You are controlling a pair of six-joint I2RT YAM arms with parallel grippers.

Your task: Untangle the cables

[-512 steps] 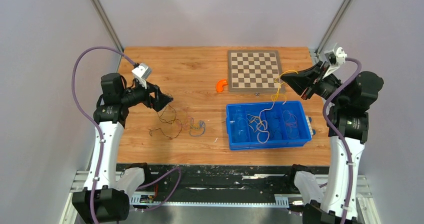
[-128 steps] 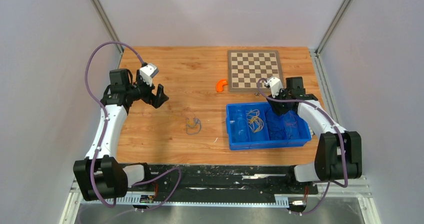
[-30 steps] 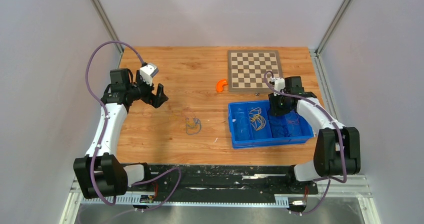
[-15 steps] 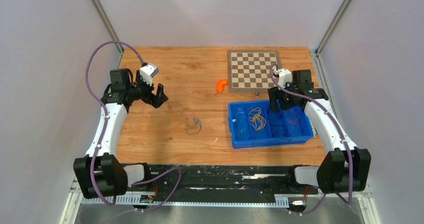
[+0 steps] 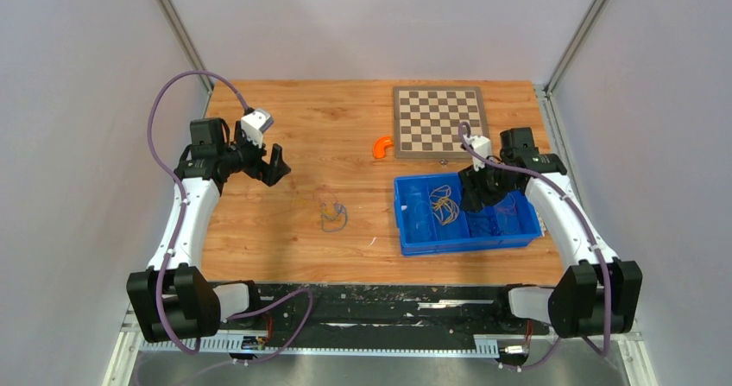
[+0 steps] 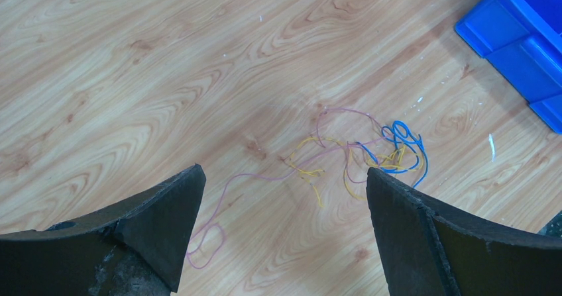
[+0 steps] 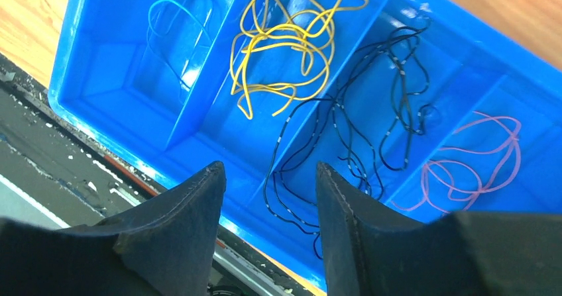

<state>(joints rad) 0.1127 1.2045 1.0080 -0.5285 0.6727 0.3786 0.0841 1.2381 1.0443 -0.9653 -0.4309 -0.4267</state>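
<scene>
A small tangle of cables (image 5: 331,216) lies on the wooden table: pink, yellow and blue strands (image 6: 361,153) knotted together, with a long pink loop (image 6: 205,243) trailing off. My left gripper (image 5: 274,166) hangs above and left of it, open (image 6: 283,171) and empty. In the blue bin (image 5: 457,246), separate compartments hold a blue cable (image 7: 175,24), a yellow cable (image 7: 285,38), a black cable (image 7: 371,110) and a pink cable (image 7: 477,157). My right gripper (image 5: 477,198) hovers over the bin, open (image 7: 268,170), holding nothing, with the black cable below its fingers.
A chessboard (image 5: 438,120) sits at the back right, with a small orange piece (image 5: 381,147) beside its left corner. The bin stands close to the table's near edge, where a black rail (image 5: 371,295) runs. Grey walls and metal posts close in both sides.
My right gripper has shifted from the bin's far edge toward its middle, over the black cable. The left arm has moved a little lower; the tangle on the table has not moved.
</scene>
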